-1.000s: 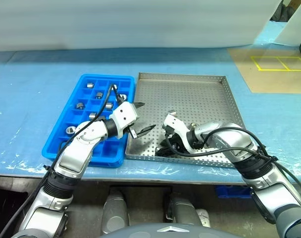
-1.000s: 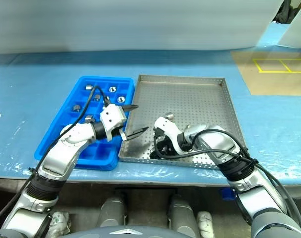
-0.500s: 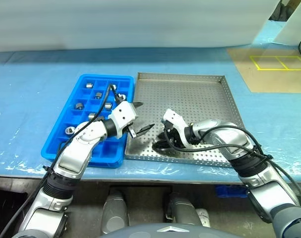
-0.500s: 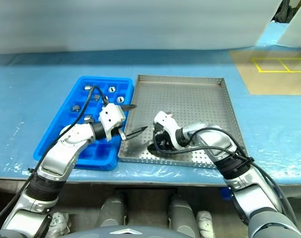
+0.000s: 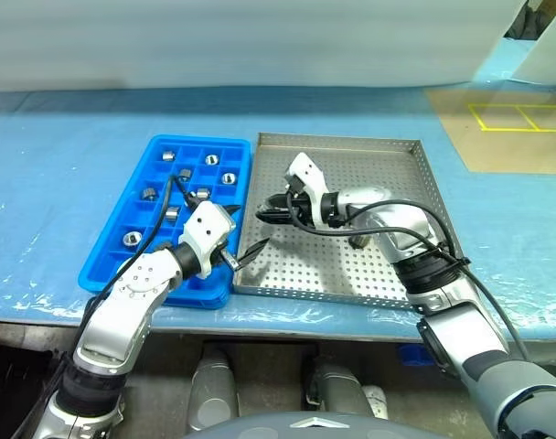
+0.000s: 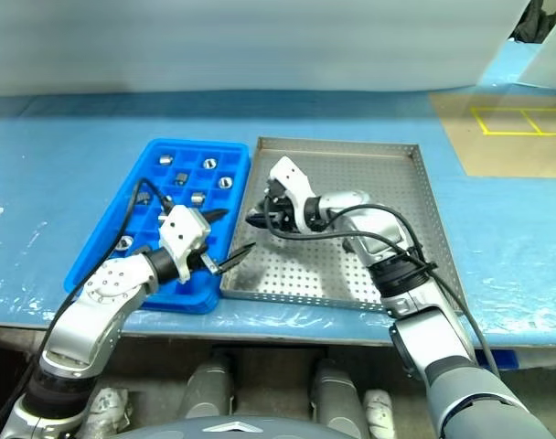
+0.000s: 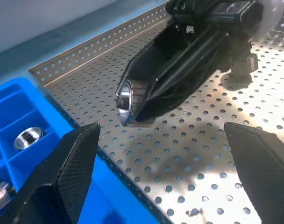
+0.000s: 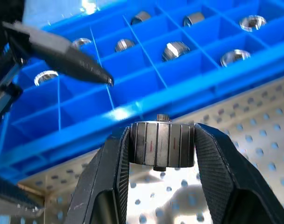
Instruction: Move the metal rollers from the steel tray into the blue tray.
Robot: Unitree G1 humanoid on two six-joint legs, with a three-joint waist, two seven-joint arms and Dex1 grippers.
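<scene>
My right gripper (image 5: 265, 215) is shut on one of the metal rollers (image 8: 161, 143), a ribbed silver cylinder, and hangs above the left side of the steel tray (image 5: 379, 174), close to the blue tray (image 5: 104, 247). My left gripper (image 6: 230, 234) is open and empty over the seam between the two trays, just nearer than the right one; its fingers (image 7: 62, 172) frame the held roller (image 7: 128, 100). Another roller (image 5: 358, 240) stands on the perforated floor. Several rollers (image 5: 211, 159) lie in the blue tray's compartments.
Both trays sit side by side on a table covered in blue film (image 5: 49, 165), near its front edge. A tan board with yellow markings (image 5: 516, 119) lies at the far right. A white sheet (image 5: 260, 46) closes off the back.
My right gripper has lifted off the near part of the steel tray with the roller and swung left and farther away, toward the blue tray. My left gripper has drawn back and to the left.
</scene>
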